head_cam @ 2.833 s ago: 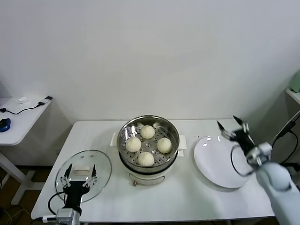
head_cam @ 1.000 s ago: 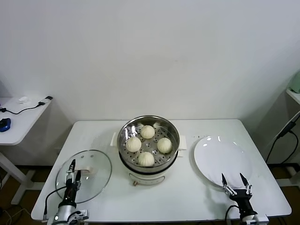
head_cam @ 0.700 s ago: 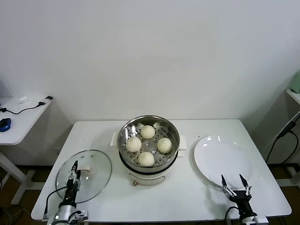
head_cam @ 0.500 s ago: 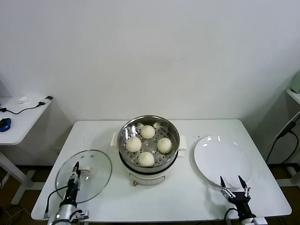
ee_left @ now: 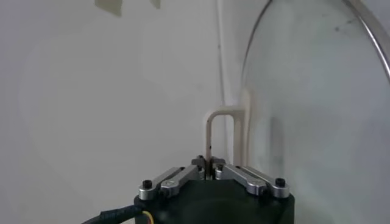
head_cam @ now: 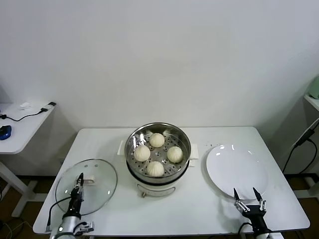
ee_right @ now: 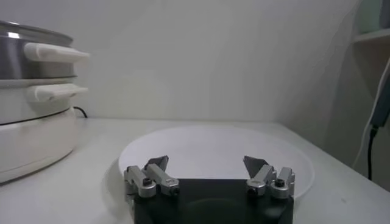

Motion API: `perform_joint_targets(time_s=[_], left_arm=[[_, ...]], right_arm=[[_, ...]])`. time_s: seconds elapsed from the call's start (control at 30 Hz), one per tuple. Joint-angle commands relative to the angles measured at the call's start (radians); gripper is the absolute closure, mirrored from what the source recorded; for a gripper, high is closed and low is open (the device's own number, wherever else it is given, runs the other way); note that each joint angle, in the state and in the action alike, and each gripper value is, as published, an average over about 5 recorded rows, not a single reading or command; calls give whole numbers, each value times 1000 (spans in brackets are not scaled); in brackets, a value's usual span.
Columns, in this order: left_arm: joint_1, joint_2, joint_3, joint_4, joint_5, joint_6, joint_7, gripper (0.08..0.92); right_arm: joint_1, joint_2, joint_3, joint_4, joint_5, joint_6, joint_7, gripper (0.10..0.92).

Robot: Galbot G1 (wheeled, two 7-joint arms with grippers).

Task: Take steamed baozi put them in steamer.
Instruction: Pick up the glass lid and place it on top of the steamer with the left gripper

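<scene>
The steamer [head_cam: 157,178] stands at the table's middle with four steamed baozi [head_cam: 155,169] on its perforated tray. My left gripper [head_cam: 78,185] is low at the table's front left. It is shut on the cream handle [ee_left: 222,131] of the glass lid [head_cam: 85,185], pinching one thin leg of it. My right gripper [head_cam: 247,198] is open and empty at the front edge of the white plate [head_cam: 237,169]. In the right wrist view its fingertips [ee_right: 159,163] stand wide apart just before the plate [ee_right: 213,149], with the steamer [ee_right: 36,122] off to one side.
A small white side table [head_cam: 20,124] with cables stands beyond the table's left end. A black cable [head_cam: 299,144] hangs at the far right. The white plate holds nothing.
The right arm came down from above the plate to the table's front edge. The left gripper closed and turned at the lid handle, and the lid has just shifted slightly left.
</scene>
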Motion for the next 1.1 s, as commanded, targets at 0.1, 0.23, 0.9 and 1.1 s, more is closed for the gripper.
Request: perform_joint_targets(time_s=[0.1,0.23,0.9,1.1], left_arm=[[119,104,-54,-359,-208,32,154,860],[141,177,-69,-538,-359,142,304,860],[-185,167,516,-765,-66,653,653,860],[-268,24,663,-692,89,694,691,860]], right_arm=[[0,-3,-2,-7,1,5,3,203],[6,-5,0,-8,-8,-6,12,203],[26,11,9,25,-62,-48,36,203],[31,21,7,36,-74,-58,34,203]])
